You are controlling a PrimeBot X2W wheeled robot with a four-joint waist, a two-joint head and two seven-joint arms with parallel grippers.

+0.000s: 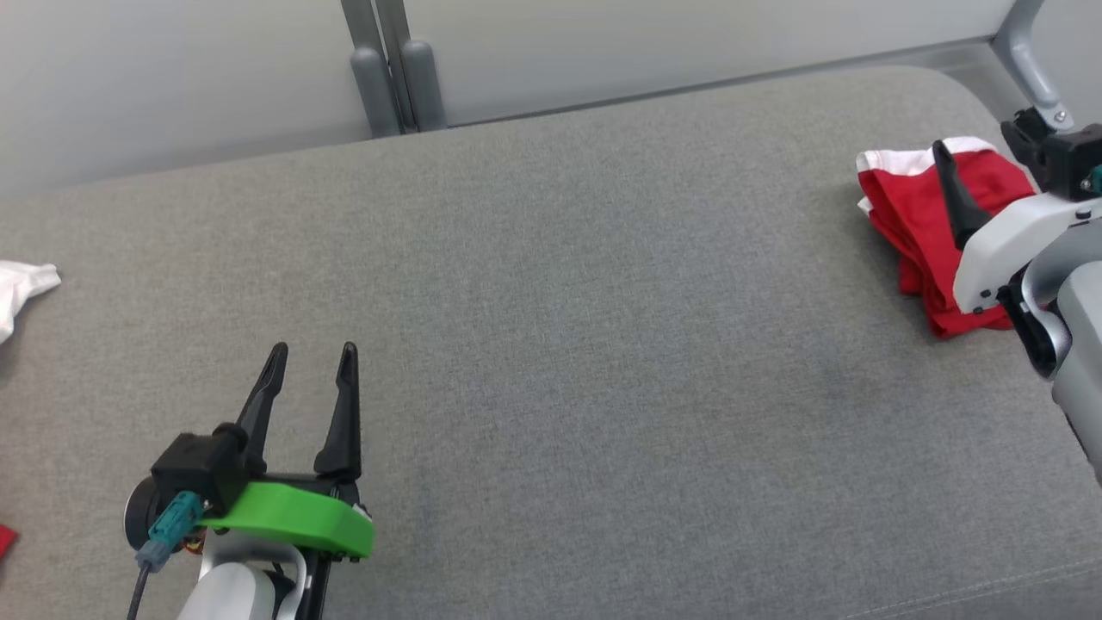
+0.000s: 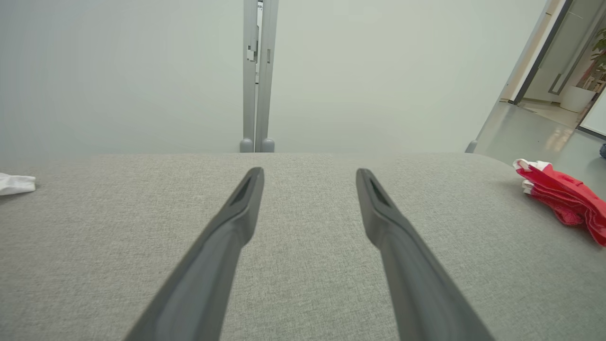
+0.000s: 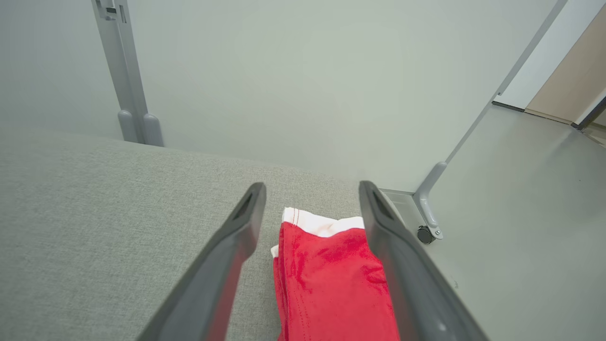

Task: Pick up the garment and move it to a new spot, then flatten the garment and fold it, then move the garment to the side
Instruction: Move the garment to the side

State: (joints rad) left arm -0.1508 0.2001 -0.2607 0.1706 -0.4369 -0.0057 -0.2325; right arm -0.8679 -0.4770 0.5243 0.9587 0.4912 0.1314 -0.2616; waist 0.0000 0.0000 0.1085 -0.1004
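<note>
The garment (image 1: 913, 215) is red with a white band, folded into a small stack near the right end of the grey cushion (image 1: 551, 301). From the left wrist view the garment (image 2: 563, 194) lies far off to the right. My right gripper (image 3: 311, 189) hovers open over the garment (image 3: 326, 279), one finger on each side, without clamping the cloth. One of its dark fingers (image 1: 954, 198) shows over the red cloth in the head view. My left gripper (image 1: 312, 353) is open and empty above the cushion's lower left, also open in its own view (image 2: 310, 173).
A white cloth (image 1: 21, 284) lies at the cushion's left edge, with a red scrap (image 1: 4, 538) below it. Grey posts (image 1: 396, 77) stand behind the cushion against a pale wall. The cushion's rounded right end drops to the floor (image 3: 521, 237) just past the garment.
</note>
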